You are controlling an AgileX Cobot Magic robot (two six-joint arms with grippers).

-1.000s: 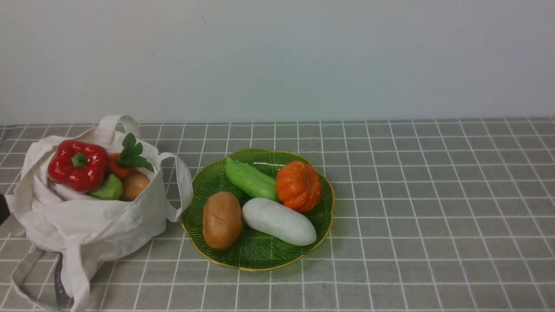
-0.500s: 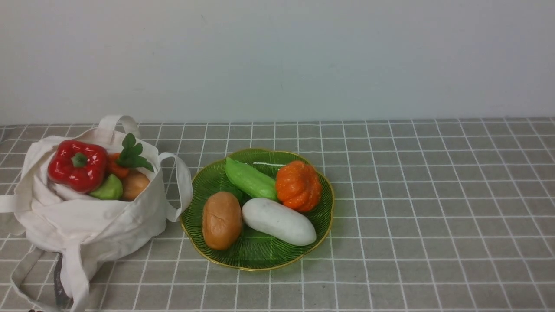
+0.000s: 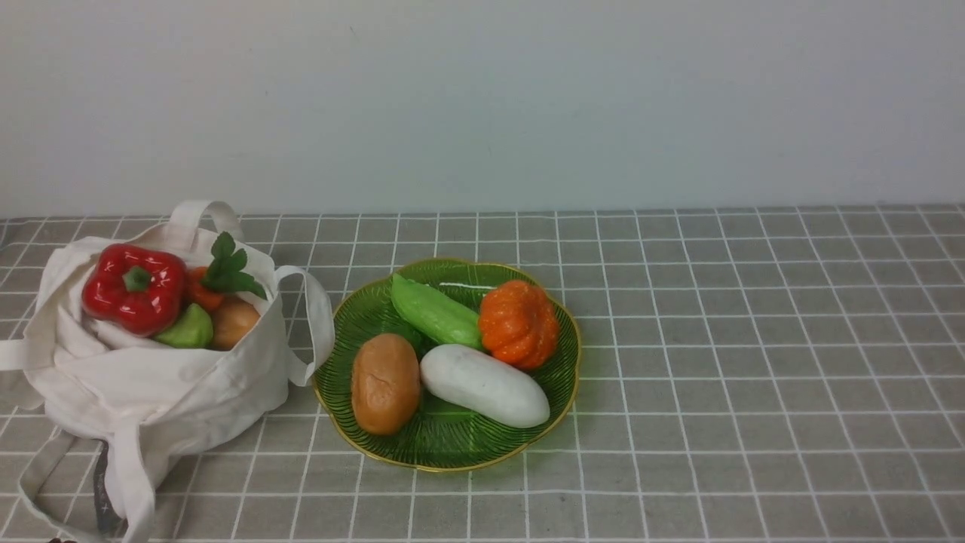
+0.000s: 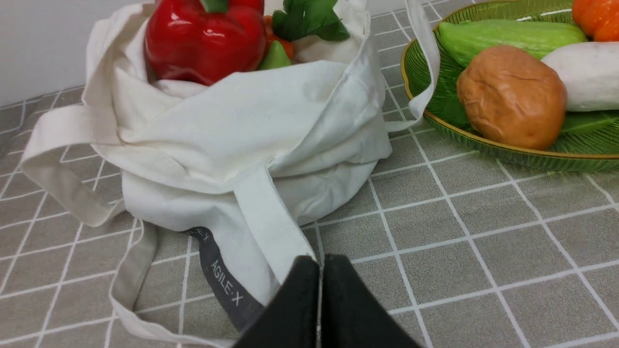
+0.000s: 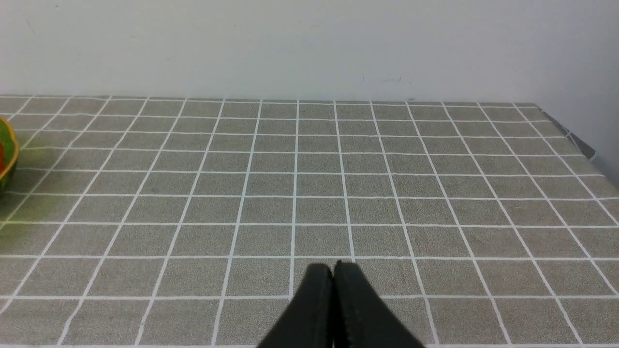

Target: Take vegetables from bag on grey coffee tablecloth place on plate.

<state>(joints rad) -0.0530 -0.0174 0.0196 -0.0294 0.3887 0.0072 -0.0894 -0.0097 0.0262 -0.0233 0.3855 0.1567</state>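
Observation:
The off-white bag [image 3: 151, 377] stands at the left on the grey tablecloth [image 3: 754, 339]. In it are a red bell pepper [image 3: 134, 288], a green piece [image 3: 188, 329], a tan piece [image 3: 234, 323] and an orange piece with leaves [image 3: 226, 268]. The green plate [image 3: 452, 445] holds an orange pumpkin [image 3: 519, 323], a green cucumber [image 3: 436, 311], a tan potato [image 3: 386, 383] and a white radish [image 3: 484, 385]. Neither gripper shows in the front view. My left gripper [image 4: 319, 263] is shut and empty, near the bag [image 4: 251, 125]. My right gripper [image 5: 333, 268] is shut and empty over bare cloth.
A pale wall runs behind the table. The bag's loop handles [image 3: 45, 483] lie on the cloth at the front left, and one handle [image 3: 317, 317] leans towards the plate. The cloth's right edge [image 5: 575, 145] shows in the right wrist view.
A dark shape at the front view's left edge, beside the bag, is gone from view. The bag, plate and vegetables have not moved.

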